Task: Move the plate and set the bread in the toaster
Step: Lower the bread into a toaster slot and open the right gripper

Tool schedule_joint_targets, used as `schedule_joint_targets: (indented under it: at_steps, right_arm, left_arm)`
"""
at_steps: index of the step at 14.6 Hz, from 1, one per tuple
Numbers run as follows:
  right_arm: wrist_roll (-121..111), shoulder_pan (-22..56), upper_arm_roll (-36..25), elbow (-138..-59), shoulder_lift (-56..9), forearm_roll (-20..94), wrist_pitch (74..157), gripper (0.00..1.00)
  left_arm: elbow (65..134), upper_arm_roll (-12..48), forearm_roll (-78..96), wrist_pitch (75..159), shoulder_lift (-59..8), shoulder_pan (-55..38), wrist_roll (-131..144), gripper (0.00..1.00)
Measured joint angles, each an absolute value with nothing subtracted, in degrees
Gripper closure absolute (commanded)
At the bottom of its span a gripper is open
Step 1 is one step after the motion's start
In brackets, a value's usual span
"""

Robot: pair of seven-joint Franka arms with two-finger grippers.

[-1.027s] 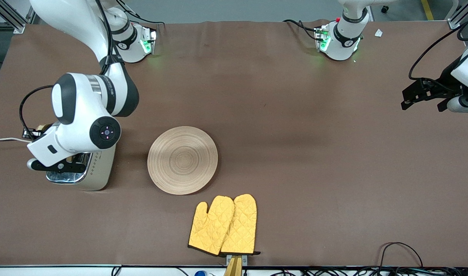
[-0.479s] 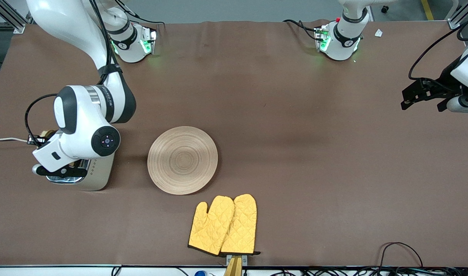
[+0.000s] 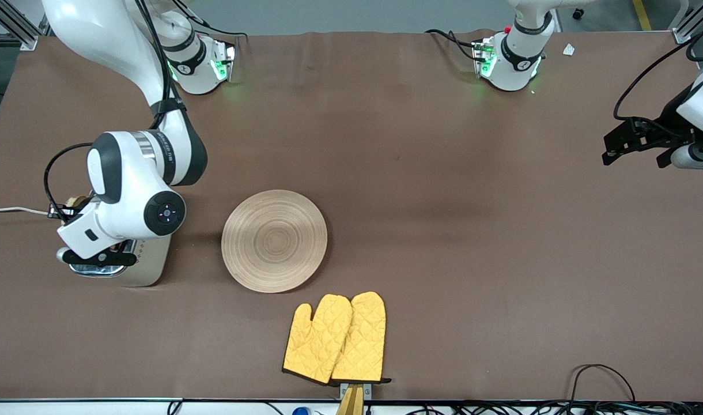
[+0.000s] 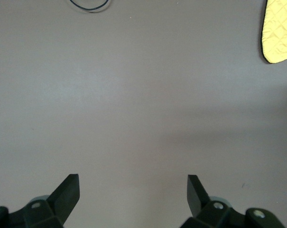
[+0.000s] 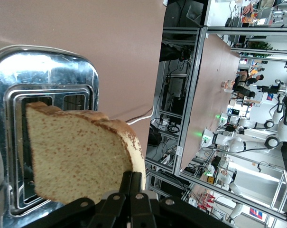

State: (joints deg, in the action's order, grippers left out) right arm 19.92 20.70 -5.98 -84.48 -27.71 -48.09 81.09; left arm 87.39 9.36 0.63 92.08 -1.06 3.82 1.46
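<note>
Bread [image 5: 79,154] pinched at one edge by right gripper [image 5: 131,183], jaws tight on it, slice hanging over toaster [image 5: 43,95] slots, not yet in. Toaster sits at right arm's end of table; plate [image 3: 274,240] beside it, bare, with yellow mitts [image 3: 335,338] nearer the camera. Left gripper [image 4: 133,192] waits over bare table, jaws wide, nothing between them.

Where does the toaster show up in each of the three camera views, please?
Front view: the toaster stands at the right arm's end of the table, mostly hidden under the right gripper.
Left wrist view: not in it.
Right wrist view: its chrome top with the bread over the slots.
Shared landmark: the toaster's white cord.
</note>
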Motion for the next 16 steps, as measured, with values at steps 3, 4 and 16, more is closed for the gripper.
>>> schedule_joint_targets:
  at_steps: [3,4,16]
  right_arm:
    - [22.0,20.7,-5.8,-86.0,-27.9,-46.9,81.4,1.0]
    - [22.3,20.7,-5.8,-86.5,-28.1,-46.8,81.8,1.0]
    - [26.1,19.3,-5.9,-89.7,-29.0,-43.3,86.8,0.78]
  left_arm:
    - [87.4,9.4,0.6,92.1,-1.1,3.8,1.5,0.0]
    - [87.4,9.4,0.6,92.1,-1.1,3.8,1.5,0.0]
    - [87.4,9.4,0.6,92.1,-1.1,3.8,1.5,0.0]
